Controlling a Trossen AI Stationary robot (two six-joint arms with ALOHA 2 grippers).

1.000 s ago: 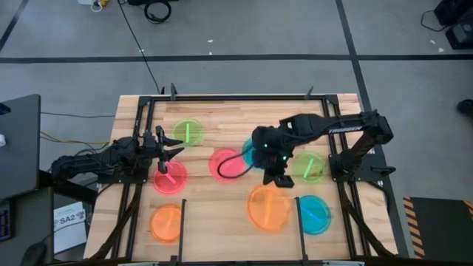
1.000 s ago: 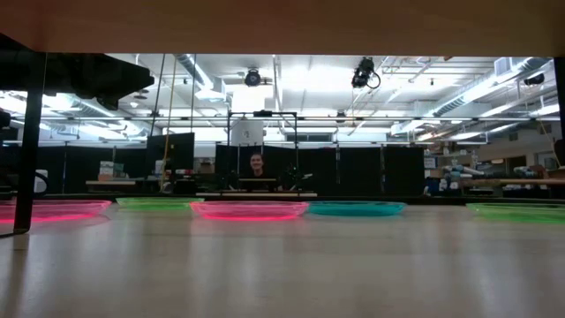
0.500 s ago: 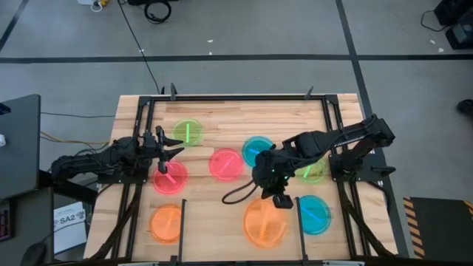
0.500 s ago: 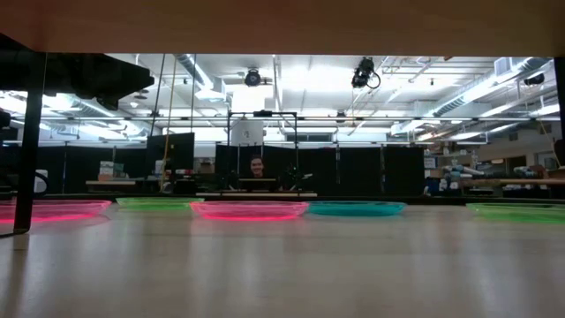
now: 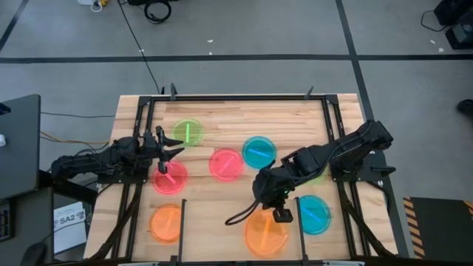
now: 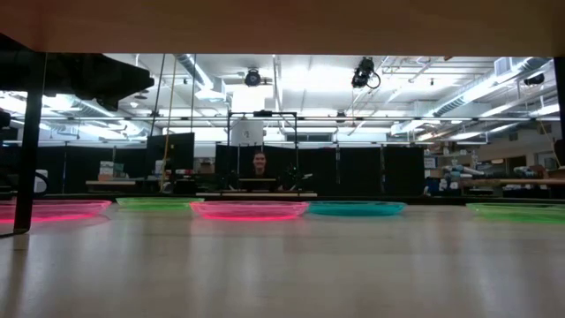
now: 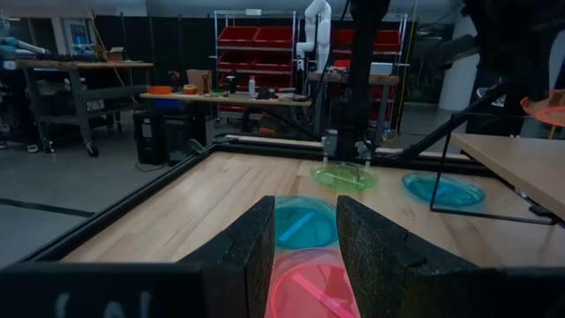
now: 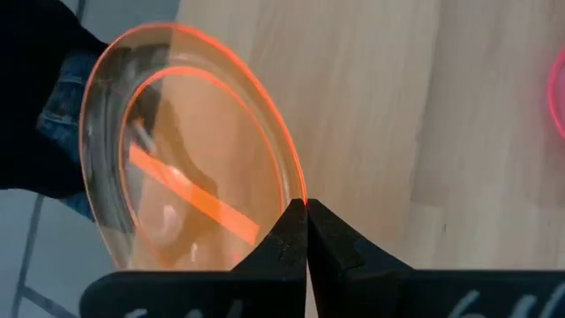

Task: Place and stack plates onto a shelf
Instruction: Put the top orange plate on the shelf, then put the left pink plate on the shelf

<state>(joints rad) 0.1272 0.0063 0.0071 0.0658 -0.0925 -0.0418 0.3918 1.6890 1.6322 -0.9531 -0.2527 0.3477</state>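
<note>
Right tool [image 5: 281,214] sits at the near edge of the surface [image 5: 222,111], pinched shut on the rim of an orange plate [image 5: 264,230]. The right wrist view confirms it: both fingertips [image 8: 305,231] meet on the thin edge, and the plate [image 8: 190,177] hangs out past them, held by that one spot only. Left tool [image 5: 164,153] waits at the left over a pink plate [image 5: 170,176], its fingers a narrow gap apart and holding nothing. Other plates lie flat across the surface: a green plate [image 5: 188,133], a cyan plate [image 5: 259,151] and more. A raised wooden shelf stands at the near side. The risk is the grip: a slick rim held at one point could swivel or slip out if the arm swings fast, and the plate would drop off the near edge.
</note>
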